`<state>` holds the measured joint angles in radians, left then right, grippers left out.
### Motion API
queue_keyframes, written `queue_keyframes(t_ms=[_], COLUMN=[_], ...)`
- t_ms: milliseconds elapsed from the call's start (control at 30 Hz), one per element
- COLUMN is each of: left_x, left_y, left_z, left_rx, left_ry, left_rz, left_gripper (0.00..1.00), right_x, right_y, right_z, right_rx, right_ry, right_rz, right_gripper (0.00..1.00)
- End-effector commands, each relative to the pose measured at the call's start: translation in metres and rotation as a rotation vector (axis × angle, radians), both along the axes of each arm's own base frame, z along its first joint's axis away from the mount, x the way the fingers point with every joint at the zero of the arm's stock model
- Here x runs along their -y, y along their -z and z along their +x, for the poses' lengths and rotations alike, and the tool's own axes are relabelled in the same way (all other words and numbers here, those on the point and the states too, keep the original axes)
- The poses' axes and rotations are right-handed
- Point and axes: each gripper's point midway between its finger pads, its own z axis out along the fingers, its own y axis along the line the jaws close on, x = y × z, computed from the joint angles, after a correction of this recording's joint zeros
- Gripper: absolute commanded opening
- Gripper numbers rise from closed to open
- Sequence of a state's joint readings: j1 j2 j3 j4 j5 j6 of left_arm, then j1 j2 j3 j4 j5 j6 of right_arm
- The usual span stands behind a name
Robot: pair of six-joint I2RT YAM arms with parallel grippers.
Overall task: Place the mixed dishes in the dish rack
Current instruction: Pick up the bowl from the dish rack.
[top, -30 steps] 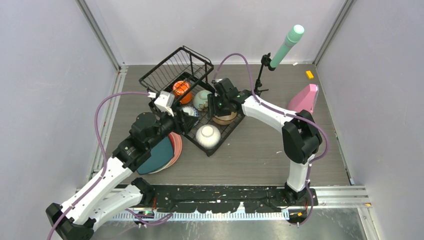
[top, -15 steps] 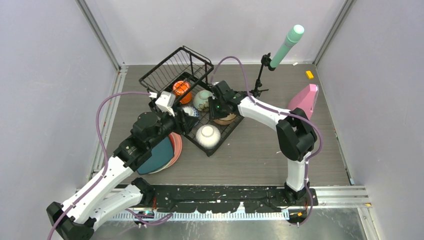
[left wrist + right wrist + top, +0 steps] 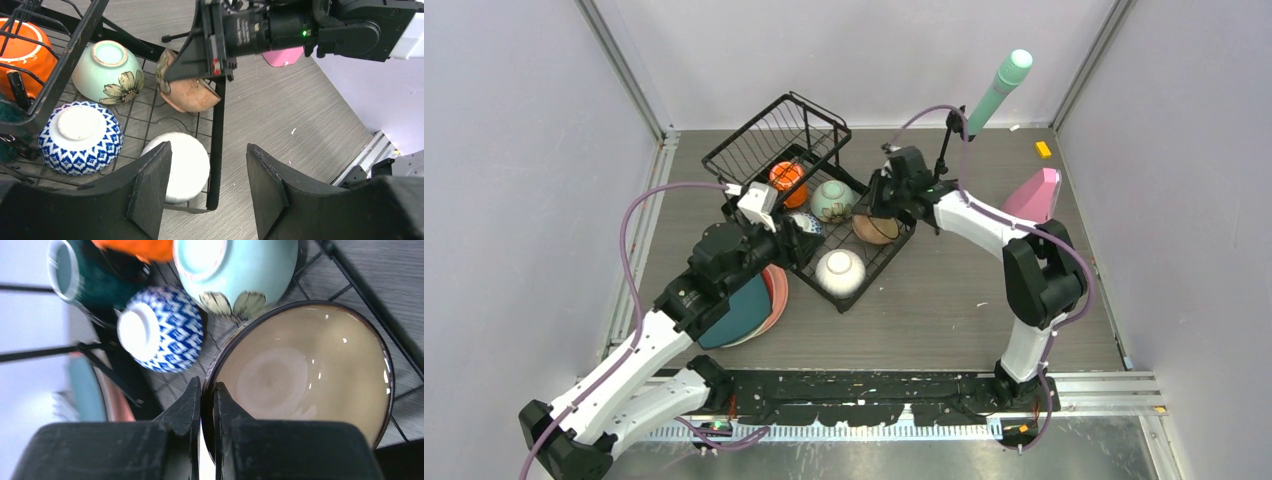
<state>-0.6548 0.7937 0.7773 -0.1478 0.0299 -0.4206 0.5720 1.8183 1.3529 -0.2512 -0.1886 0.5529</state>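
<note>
My right gripper (image 3: 206, 405) pinches the tilted tan bowl (image 3: 300, 380) by its rim over the rack (image 3: 216, 150); my left gripper (image 3: 207, 192) hangs open.

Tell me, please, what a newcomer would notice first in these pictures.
The right gripper is shut on the rim of the tan bowl, holding it tilted at the right side of the dish rack. Beside it in the rack, the mint bowl, blue-patterned bowl and white bowl sit upside down. The left gripper hovers open above the blue-patterned bowl.

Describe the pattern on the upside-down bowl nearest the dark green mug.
Blue and white diamonds cover that round ceramic bowl; clearest in the left wrist view.
</note>
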Motion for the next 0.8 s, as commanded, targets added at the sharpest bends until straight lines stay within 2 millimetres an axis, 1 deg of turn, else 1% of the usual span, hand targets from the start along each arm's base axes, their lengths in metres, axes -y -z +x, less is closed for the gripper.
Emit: queue_keyframes(t_ms=[0,33,67,100,133,167,267,300,333,467,633,767], left_x=[0.010,0.012,0.013,0.014,0.017,0.018,0.023,0.026,0.028,0.035,0.037,0.035], left_y=[-0.006,-0.005,-0.004,-0.003,-0.002,-0.001,0.005,0.005,0.007,0.016,0.021,0.025], left_z=[0.001,0.001,0.002,0.003,0.004,0.006,0.011,0.012,0.014,0.019,0.020,0.020], left_rx=[0.014,0.009,0.004,0.003,0.000,-0.002,-0.023,-0.022,-0.024,-0.045,-0.049,-0.054], left_ry=[0.032,0.036,0.038,0.040,0.044,0.044,0.042,0.044,0.044,0.039,0.030,0.022], left_rz=[-0.039,-0.039,-0.042,-0.047,-0.053,-0.061,-0.070,-0.077,-0.077,-0.058,-0.048,-0.037], left_gripper=[0.59,0.59,0.60,0.60,0.60,0.60,0.61,0.61,0.61,0.62,0.62,0.62], right_x=[-0.028,-0.026,-0.025,-0.023,-0.021,-0.021,-0.019,-0.019,-0.019,-0.015,-0.012,-0.011], right_y=[-0.081,-0.081,-0.094,-0.092,-0.104,-0.107,-0.109,-0.112,-0.109,-0.098,-0.081,-0.080], right_z=[0.008,0.009,0.015,0.015,0.021,0.023,0.025,0.025,0.026,0.028,0.026,0.025], right_rx=[0.007,-0.030,0.001,-0.052,-0.021,-0.039,-0.102,-0.088,-0.107,-0.110,-0.112,-0.103], right_ry=[-0.034,-0.006,-0.013,0.021,0.016,0.034,0.082,0.077,0.089,0.129,0.148,0.137], right_rz=[0.471,0.518,0.580,0.632,0.687,0.747,0.873,0.904,0.919,0.923,0.828,0.801], right_gripper=[0.00,0.00,0.00,0.00,0.00,0.00,0.00,0.00,0.00,0.00,0.00,0.00])
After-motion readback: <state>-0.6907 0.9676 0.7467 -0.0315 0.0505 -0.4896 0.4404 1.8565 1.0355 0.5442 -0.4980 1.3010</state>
